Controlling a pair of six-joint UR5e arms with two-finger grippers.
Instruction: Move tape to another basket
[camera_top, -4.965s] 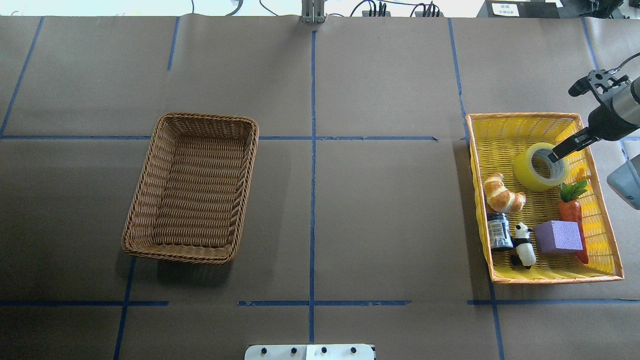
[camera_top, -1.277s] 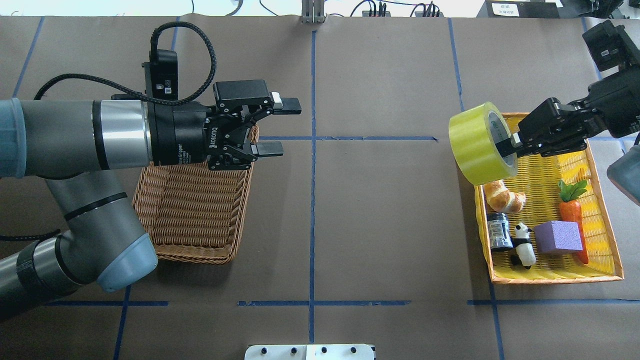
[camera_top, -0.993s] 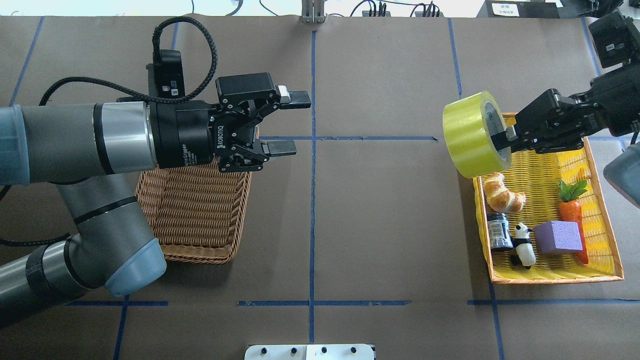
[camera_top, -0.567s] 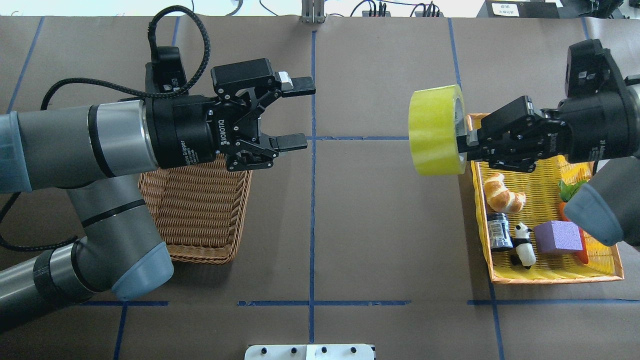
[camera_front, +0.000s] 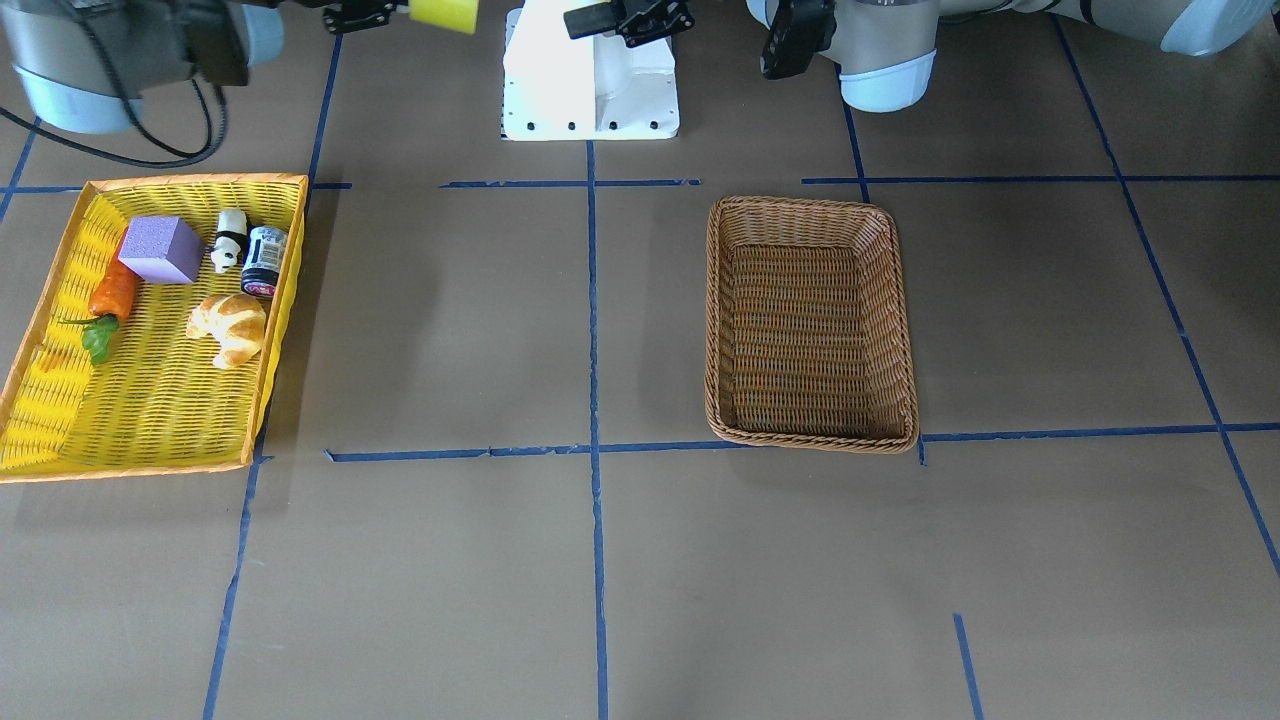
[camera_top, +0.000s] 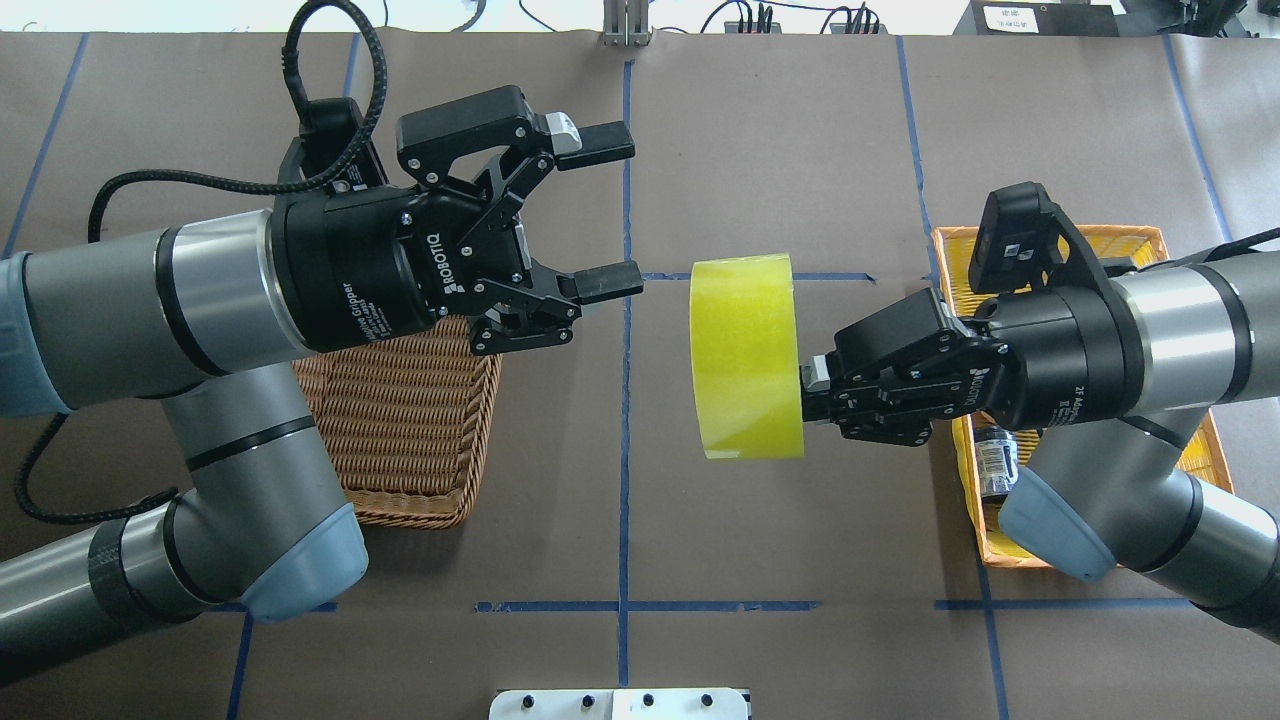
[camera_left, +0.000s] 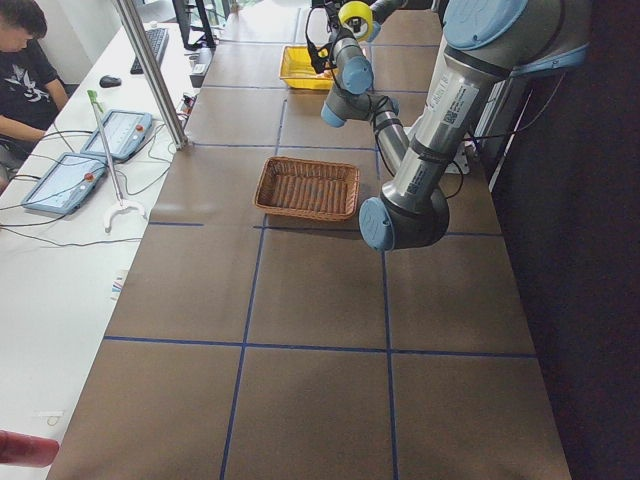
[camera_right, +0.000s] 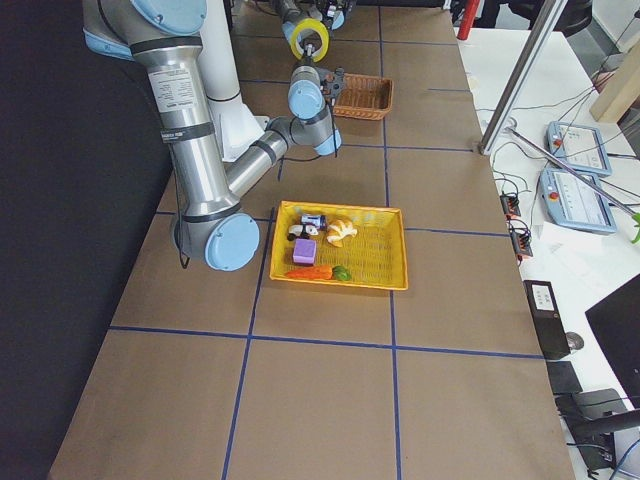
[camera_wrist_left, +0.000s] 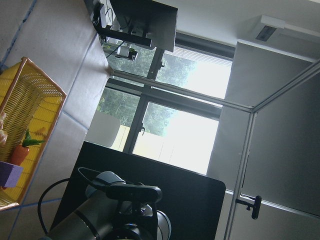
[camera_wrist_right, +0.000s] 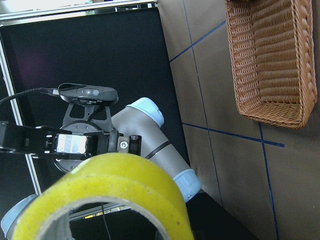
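Note:
The tape (camera_top: 745, 355), a wide yellow-green roll, hangs in the air over the middle of the table. My right gripper (camera_top: 808, 390) is shut on its rim from the right. My left gripper (camera_top: 612, 215) is open and empty, just left of the roll, its fingers pointing at it with a gap between. The tape fills the bottom of the right wrist view (camera_wrist_right: 115, 195). The brown wicker basket (camera_top: 420, 430) lies under my left arm, empty in the front view (camera_front: 712, 320). The tape shows at the top edge there (camera_front: 445, 12).
The yellow basket (camera_front: 150, 182) with an orange rim holds a croissant (camera_front: 232, 325), a purple block (camera_front: 160, 250), a panda figure (camera_front: 231, 238), a dark jar (camera_front: 264, 260) and a carrot (camera_front: 110, 295). The white robot base (camera_front: 590, 80) stands at the near table edge.
My right arm has lifted the tape out of the yellow basket and carried it left to the table's middle. My left arm came in over the brown basket, its gripper open towards the tape.

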